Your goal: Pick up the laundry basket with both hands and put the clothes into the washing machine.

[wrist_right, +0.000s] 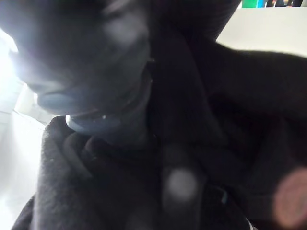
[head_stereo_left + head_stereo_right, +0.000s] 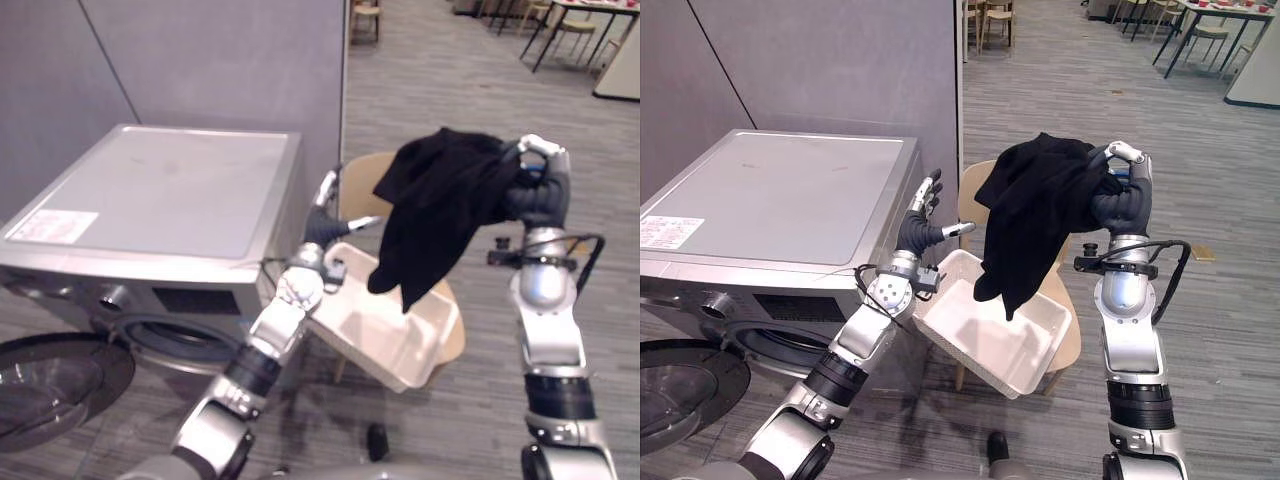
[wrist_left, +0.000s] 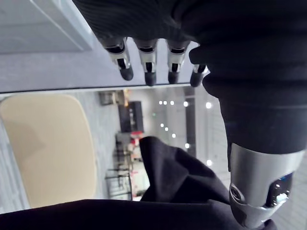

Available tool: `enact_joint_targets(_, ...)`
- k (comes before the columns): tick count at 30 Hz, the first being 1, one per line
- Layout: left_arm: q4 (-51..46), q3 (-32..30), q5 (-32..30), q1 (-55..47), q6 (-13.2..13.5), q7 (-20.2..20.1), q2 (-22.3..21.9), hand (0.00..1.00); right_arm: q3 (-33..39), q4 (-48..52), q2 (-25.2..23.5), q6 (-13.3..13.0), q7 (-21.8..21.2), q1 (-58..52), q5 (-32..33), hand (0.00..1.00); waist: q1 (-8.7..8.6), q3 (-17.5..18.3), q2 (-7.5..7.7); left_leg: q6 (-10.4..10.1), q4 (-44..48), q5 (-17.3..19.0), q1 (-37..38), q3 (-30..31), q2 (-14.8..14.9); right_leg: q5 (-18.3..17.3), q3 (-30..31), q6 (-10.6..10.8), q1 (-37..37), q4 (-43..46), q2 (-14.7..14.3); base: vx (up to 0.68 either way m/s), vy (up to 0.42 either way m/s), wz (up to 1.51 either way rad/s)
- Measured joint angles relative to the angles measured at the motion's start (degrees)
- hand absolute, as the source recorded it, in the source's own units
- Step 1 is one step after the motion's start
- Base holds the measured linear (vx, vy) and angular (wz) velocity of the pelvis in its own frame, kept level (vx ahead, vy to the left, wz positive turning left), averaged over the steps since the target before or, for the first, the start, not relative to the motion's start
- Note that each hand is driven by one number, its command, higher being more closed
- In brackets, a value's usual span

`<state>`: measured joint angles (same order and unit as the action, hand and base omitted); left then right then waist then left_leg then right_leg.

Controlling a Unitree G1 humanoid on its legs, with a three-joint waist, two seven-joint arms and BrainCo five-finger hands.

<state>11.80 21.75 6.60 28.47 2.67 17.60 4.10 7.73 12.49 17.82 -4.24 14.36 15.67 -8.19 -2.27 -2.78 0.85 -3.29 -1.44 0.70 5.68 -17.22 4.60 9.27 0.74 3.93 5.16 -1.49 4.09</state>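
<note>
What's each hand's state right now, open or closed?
Left hand: open, fingers straight, holding nothing.
Right hand: closed on the black garment, held up over the basket.

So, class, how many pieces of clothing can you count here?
1: a black garment gripped in the right hand, hanging above the white basket, which looks empty. Its folds could hide another.

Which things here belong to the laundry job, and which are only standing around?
For the job: black garment, held up in the right hand; laundry basket; washing machine with its door open; left hand, open, by the basket.
Just around: wooden chair under the basket; grey partition; tables and chairs far behind.
</note>
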Motion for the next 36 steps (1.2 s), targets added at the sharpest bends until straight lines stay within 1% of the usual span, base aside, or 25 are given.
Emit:
enact_joint_targets(2,0.09,0.14,-0.01,0.60,-0.01,0.00,-0.06,0.00,-0.84,0.01,-0.06,-0.06,0.04,-0.03,0.90,1.00,-0.16,0.12,-0.19,0.01,-0.10,0.01,0.04,-0.33,-0.11,0.22,0.38,0.08,0.00,-0.35,0.01,-0.01,0.007,-0.09)
enact_joint_targets(6,0.09,1.05,-0.14,1.15,-0.01,-0.19,-0.83,0.00,-1.86,0.02,-1.08,-0.37,0.02,-0.44,0.95,1.00,-0.12,0.73,-1.16,0.01,-0.35,-0.01,0.08,-0.52,-0.26,0.44,0.64,0.24,0.00,-0.70,0.07,0.00,0.004,-0.02)
enact_joint_targets(10,0.47,3.22,-0.63,3.41,0.04,-1.17,-0.89,0.00,-2.08,0.02,-1.75,-0.42,0.02,-0.48,1.00,1.00,-0.09,0.80,-1.28,0.01,-0.35,-0.02,0.23,-0.51,-0.33,0.46,0.64,0.24,-0.15,-0.70,0.14,0.00,0.000,0.00)
enact_joint_targets(12,2.47,4.57,-0.74,4.45,0.05,-1.40,-1.14,0.00,-2.33,0.02,-1.75,-0.48,0.03,-0.48,1.30,1.00,-0.14,0.81,-1.29,0.02,-0.38,-0.02,0.40,-0.50,-0.39,0.48,0.65,0.28,-0.31,-0.71,0.20,0.00,0.000,0.00)
enact_joint_targets(15,4.17,6.23,-1.29,4.56,0.05,-1.49,-1.36,0.00,-4.10,0.02,-1.73,-0.74,0.31,-0.48,1.67,1.00,-0.55,0.83,-1.34,-0.01,-0.44,0.03,0.68,-0.48,-0.43,0.47,0.73,0.28,-0.52,-0.76,0.31,0.00,0.000,0.01)
enact_joint_targets(16,6.76,9.25,-2.80,6.77,0.03,-2.23,-1.58,0.00,-5.21,0.33,-1.71,-1.14,0.37,-0.46,2.11,1.00,-1.29,0.83,-1.35,-0.14,-0.58,0.30,0.80,-0.28,-0.55,0.30,0.69,0.07,-0.68,-0.88,0.66,-0.01,-0.001,0.05)
enact_joint_targets(20,6.83,10.72,-2.86,8.04,0.03,-2.58,-1.71,0.00,-6.12,2.40,-1.61,-1.20,0.41,-0.47,2.13,1.00,-2.55,0.81,-1.37,0.09,-0.64,0.49,0.79,-0.28,-0.86,0.23,0.87,0.19,-0.59,-0.90,1.10,0.00,0.001,0.01)
enact_joint_targets(22,7.34,12.23,-2.86,9.48,0.05,-2.80,-1.72,0.00,-6.39,3.00,-1.51,-1.86,0.35,-0.45,2.94,1.00,-3.01,0.81,-1.37,0.17,-0.67,0.55,0.79,-0.38,-0.97,0.23,1.01,0.22,-0.48,-0.86,1.17,0.01,0.004,-0.02)
enact_joint_targets(27,8.51,15.17,-2.82,11.88,0.12,-4.98,-2.01,0.00,-8.31,4.81,-0.88,-1.99,-0.49,-0.45,3.73,1.00,-3.54,0.83,-1.66,0.13,-0.61,0.98,0.95,-1.73,-1.52,0.52,2.45,0.49,0.19,-0.78,1.12,0.02,0.011,-0.14)
enact_joint_targets(29,8.51,15.99,-2.76,12.16,0.12,-4.99,-2.21,0.00,-8.28,4.81,-0.23,-2.01,-0.63,-0.45,3.73,1.00,-3.78,0.92,-1.83,0.17,-0.57,1.17,1.13,-1.88,-1.61,0.66,2.68,0.44,0.12,-0.78,1.16,0.02,0.019,-0.10)
enact_joint_targets(30,8.51,16.57,-2.76,12.73,0.12,-5.00,-2.31,0.00,-8.29,4.81,-0.03,-2.09,-0.61,-0.45,3.72,1.00,-3.79,0.94,-1.90,0.49,-0.52,1.08,1.15,-2.13,-1.79,0.80,2.83,0.71,0.13,-0.79,1.14,0.02,0.012,-0.08)
enact_joint_targets(33,8.51,16.61,-2.65,13.57,0.12,-4.93,-2.89,0.00,-8.37,5.04,-0.05,-2.20,-0.60,-0.43,3.72,1.00,-3.75,0.92,-1.97,0.59,-0.48,1.21,1.32,-2.68,-1.82,0.86,3.33,0.79,0.15,-0.81,1.06,0.01,0.002,-0.08)
enact_joint_targets(34,8.50,16.61,-2.53,13.76,0.11,-4.90,-3.01,1.00,-8.36,5.24,-0.05,-2.22,-0.60,-0.42,3.72,1.00,-3.74,0.92,-2.07,0.59,-0.45,1.27,1.39,-2.88,-1.82,0.87,3.52,0.82,0.16,-0.82,1.02,0.00,-0.007,-0.12)
enact_joint_targets(36,8.49,16.61,-2.25,14.04,0.11,-4.90,-3.08,1.00,-8.37,5.56,-0.04,-2.22,-0.60,-0.43,3.72,1.00,-3.64,0.92,-2.39,0.59,-0.41,1.44,1.63,-3.36,-1.82,0.87,4.02,0.92,0.16,-0.82,0.92,0.00,-0.006,-0.11)
